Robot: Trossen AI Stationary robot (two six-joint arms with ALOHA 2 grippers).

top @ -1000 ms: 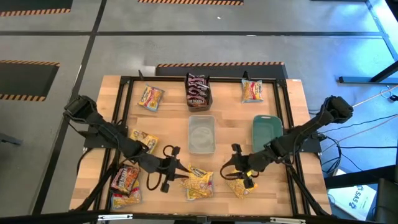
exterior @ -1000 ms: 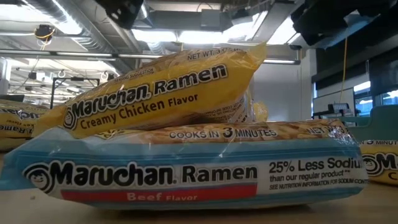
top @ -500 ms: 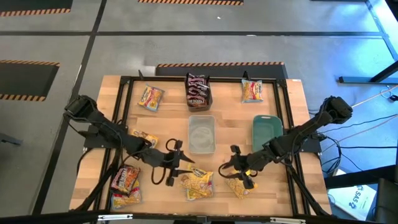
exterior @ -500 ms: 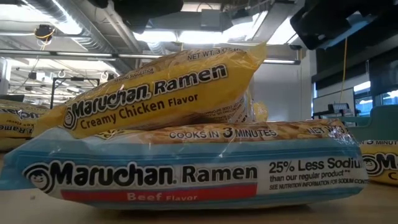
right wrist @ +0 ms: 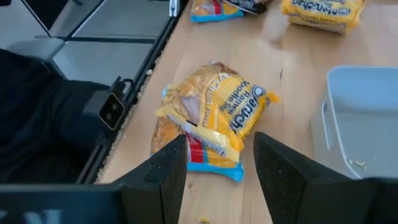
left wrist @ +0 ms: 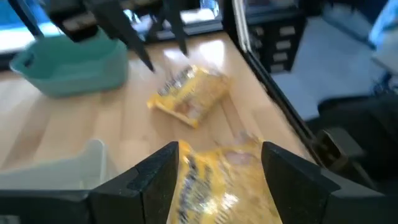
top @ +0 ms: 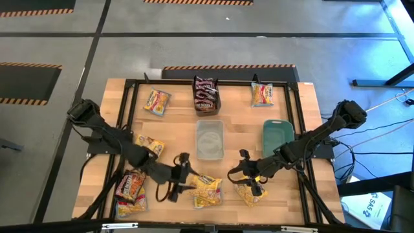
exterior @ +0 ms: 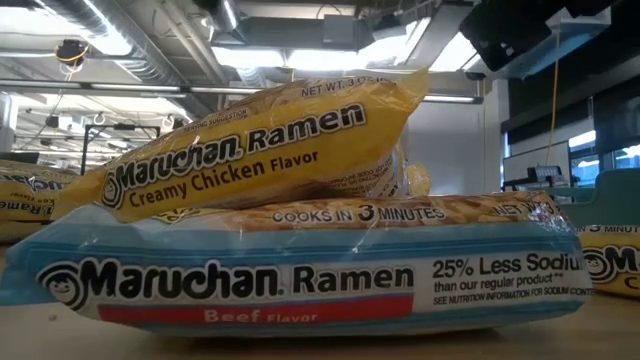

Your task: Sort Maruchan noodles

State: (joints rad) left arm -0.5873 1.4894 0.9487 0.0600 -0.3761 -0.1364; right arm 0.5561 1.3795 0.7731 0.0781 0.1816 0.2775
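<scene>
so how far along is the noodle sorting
Early. Done: the dark bin holds dark packets. In hand: nothing; the left gripper, open, is beside the yellow pair, and the right gripper, open, is over a yellow packet. Left: the clear bin and teal bin look empty, and packets lie loose at the far edge and near left corner.

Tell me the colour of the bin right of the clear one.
Teal bin; clearest in the high view.
</scene>
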